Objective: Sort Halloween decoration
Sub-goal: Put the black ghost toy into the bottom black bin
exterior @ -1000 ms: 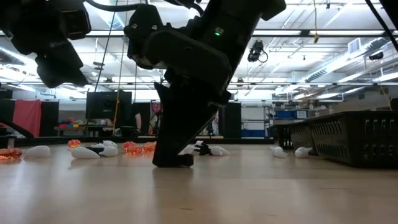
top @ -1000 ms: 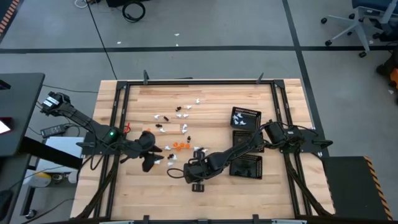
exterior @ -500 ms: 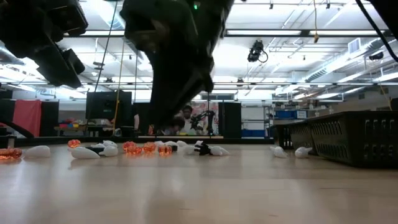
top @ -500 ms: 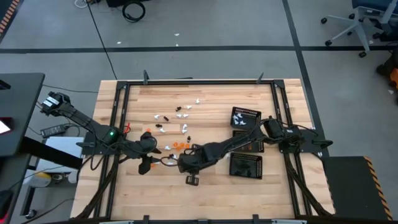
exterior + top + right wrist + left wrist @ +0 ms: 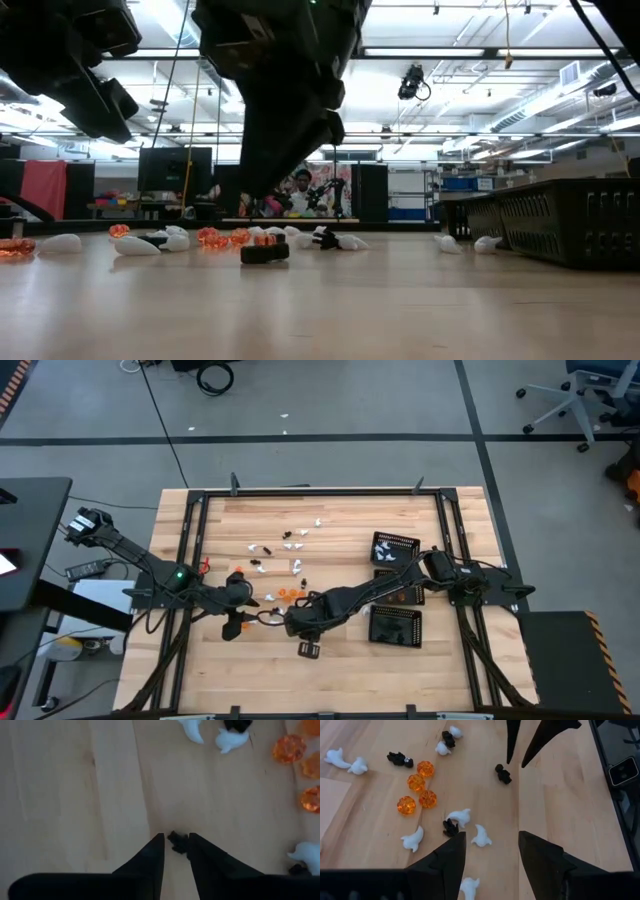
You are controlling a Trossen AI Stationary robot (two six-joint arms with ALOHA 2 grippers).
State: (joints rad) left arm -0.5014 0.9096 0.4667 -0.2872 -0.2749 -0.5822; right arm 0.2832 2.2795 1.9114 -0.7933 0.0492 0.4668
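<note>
Wooden bench inside a black frame. Three black mesh trays in a row on the right side of the bench, with white pieces lying in the rear tray.

Left arm reaching in from the left edge. Left jaws set wide, empty, hanging over a small group of white and black pieces.

Right arm stretched across the bench toward the left arm, with the wrist near the front centre. Right jaws set narrow, with a slim gap between the tips, holding nothing. Positioned above one black piece, clear of it.

Halloween decoration scattered loose over the middle of the bench, left of the trays. Orange pieces clustered together, touching or nearly so. White pieces and more black pieces spread around them. Single black piece lying flat on the wood, apart from the rest, in line with the right jaws' gap.
</note>
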